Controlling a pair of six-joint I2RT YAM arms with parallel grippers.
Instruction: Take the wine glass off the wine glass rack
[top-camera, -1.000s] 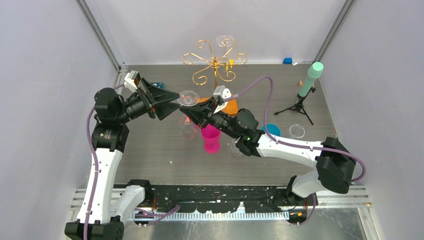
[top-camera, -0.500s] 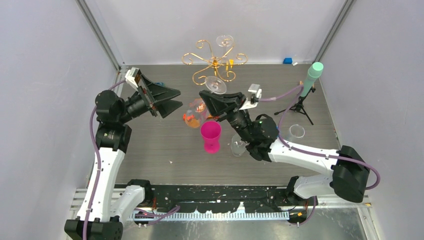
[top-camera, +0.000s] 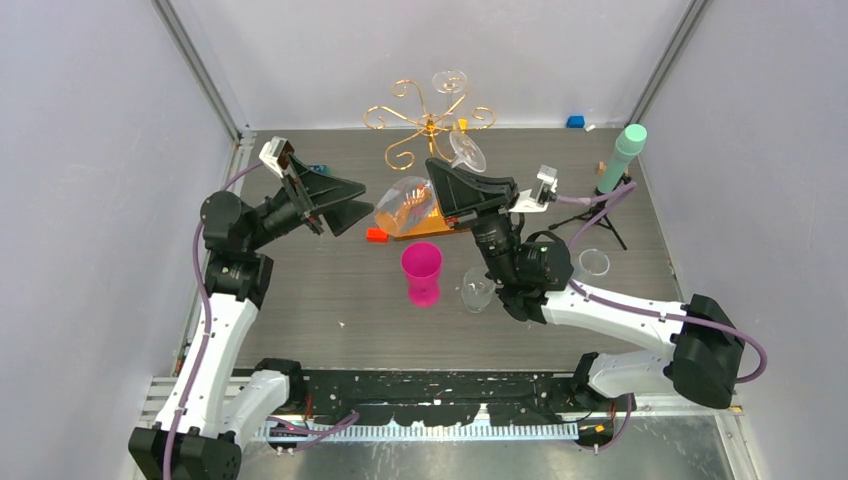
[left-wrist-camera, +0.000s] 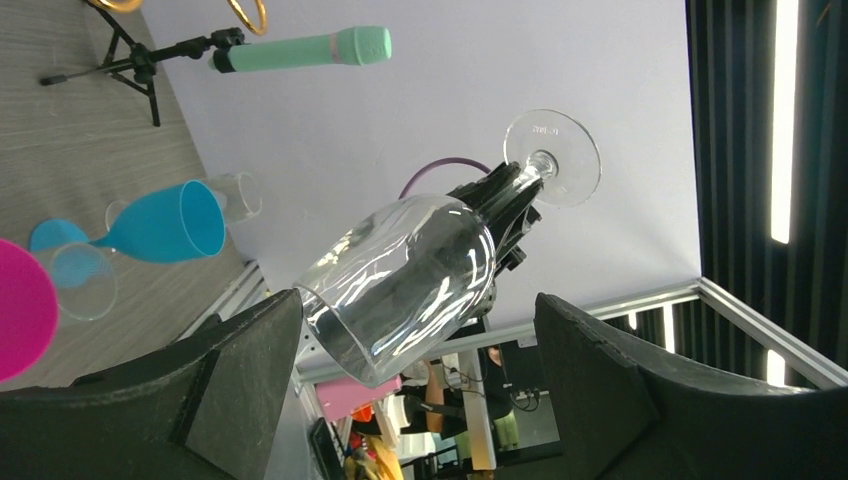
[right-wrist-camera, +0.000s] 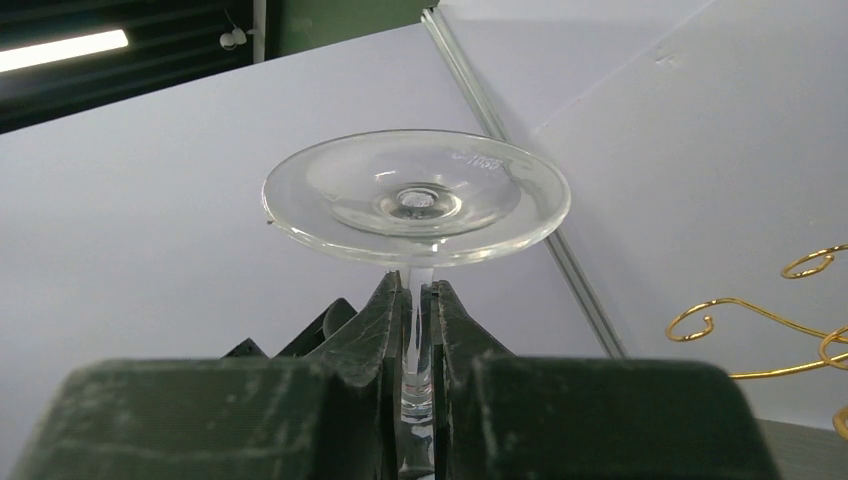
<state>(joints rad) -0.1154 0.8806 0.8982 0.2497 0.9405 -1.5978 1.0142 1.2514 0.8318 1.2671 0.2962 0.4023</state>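
My right gripper (top-camera: 445, 180) is shut on the stem of a clear wine glass (top-camera: 405, 203) and holds it tilted in the air in front of the wine glass rack (top-camera: 430, 125). The bowl points left and the foot points back right. In the right wrist view the stem (right-wrist-camera: 418, 310) is pinched between the fingers under the round foot. My left gripper (top-camera: 352, 203) is open and empty just left of the bowl. In the left wrist view the bowl's rim (left-wrist-camera: 345, 335) hangs between its spread fingers (left-wrist-camera: 240, 370). A second clear glass (top-camera: 450, 80) hangs on the gold rack.
A pink cup (top-camera: 421, 272) stands mid-table, with a clear glass (top-camera: 477, 292) beside it. A blue wine glass (top-camera: 545, 260) and a clear cup (top-camera: 594, 263) lie to the right. A mint-green microphone on a tripod (top-camera: 620, 160) stands at the back right. The rack's wooden base (top-camera: 432, 225) sits under the held glass.
My right gripper has swung right and back with the wine glass, tipping its foot toward the rack and its bowl to the left. My left gripper has stayed open and shifted slightly.
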